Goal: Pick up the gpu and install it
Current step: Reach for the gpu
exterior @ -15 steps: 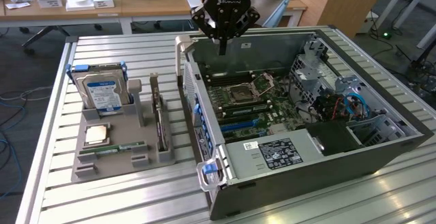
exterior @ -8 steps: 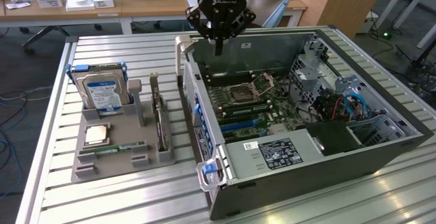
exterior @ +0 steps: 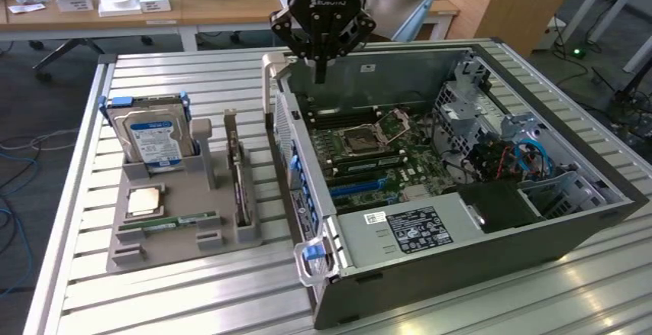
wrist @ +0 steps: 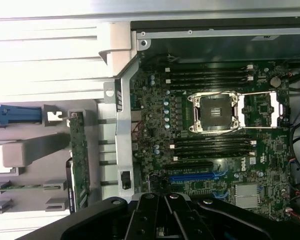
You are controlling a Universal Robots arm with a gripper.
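The gripper (exterior: 321, 74) has its fingers together and holds nothing. It hangs over a corner of the case (exterior: 459, 270), on the side that faces the tray (exterior: 133, 257). Its fingers point straight down, well apart from the card.

The gpu (exterior: 237, 178) stands on its long edge in a slot of the tray. The tray lies on the table (exterior: 173, 75) just beside the case, on the exterior view's left. We judge the upright stance deliberate: it leaves the top edge free for a pinch from above and keeps the card oriented as a board slot demands. In the wrist view the gpu (wrist: 79, 160) shows edge-on as a narrow strip outside the case wall, and the gripper (wrist: 165, 207) sits over the board side.

The tray also carries the drive (exterior: 153, 138), upright in its own cradle, and the cpu (exterior: 146, 200), lying flat, and the ram (exterior: 168, 221), standing on its long edge. Each part has a separate seat, so none touches another.

The case lies on its side with the panel off. The board (exterior: 372, 152) therefore faces upward, and the blue slot (wrist: 190, 177) can be reached vertically. That slot looks vacant, and we judge the card not yet picked up.
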